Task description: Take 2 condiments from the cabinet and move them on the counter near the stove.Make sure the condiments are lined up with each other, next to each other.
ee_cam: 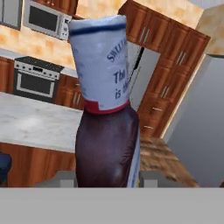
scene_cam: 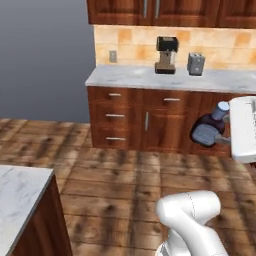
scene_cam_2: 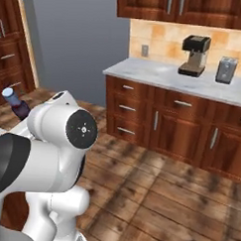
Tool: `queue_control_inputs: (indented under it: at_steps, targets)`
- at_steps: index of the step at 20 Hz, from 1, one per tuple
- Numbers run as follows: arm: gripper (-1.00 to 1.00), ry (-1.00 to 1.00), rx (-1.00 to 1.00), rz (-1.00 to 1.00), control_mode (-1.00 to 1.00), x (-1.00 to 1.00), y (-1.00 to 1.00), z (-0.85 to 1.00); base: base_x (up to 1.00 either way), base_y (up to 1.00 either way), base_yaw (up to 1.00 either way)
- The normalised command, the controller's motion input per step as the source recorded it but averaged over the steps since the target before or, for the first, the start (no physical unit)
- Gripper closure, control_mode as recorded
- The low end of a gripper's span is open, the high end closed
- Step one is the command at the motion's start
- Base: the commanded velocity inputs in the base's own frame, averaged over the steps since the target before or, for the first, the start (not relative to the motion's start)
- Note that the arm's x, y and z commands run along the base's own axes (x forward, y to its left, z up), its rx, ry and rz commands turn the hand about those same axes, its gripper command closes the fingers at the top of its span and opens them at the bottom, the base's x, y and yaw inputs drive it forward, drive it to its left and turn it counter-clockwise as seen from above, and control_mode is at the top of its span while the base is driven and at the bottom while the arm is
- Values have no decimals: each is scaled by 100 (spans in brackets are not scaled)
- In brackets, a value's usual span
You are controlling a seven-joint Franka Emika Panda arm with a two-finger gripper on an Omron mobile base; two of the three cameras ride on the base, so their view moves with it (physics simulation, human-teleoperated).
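Brown bottle up in the air.
The dark brown bulbous bottle, pale blue cap and pale printed label, is carried clear of the marble counter.

One dark brown bottle sits in the pincer, its pale blue cap pointing away. Far past the pincer, one coffee machine and one toaster stand on one long white table. Under that table I count three drawers in a stack. In the hand view, behind the bottle, there is one stove and one microwave
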Motion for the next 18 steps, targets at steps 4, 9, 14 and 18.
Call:
queue_control_inputs:
  at_steps: [4,9,14,18]
  targets:
    - [100,0,0,0,100,0,0,0,-44,0,53]
    - [100,0,0,0,100,0,0,0,-41,0,51]
    - [100,0,0,0,100,0,0,0,-31,0,49]
    - [100,0,0,0,100,0,0,0,0,-6,42]
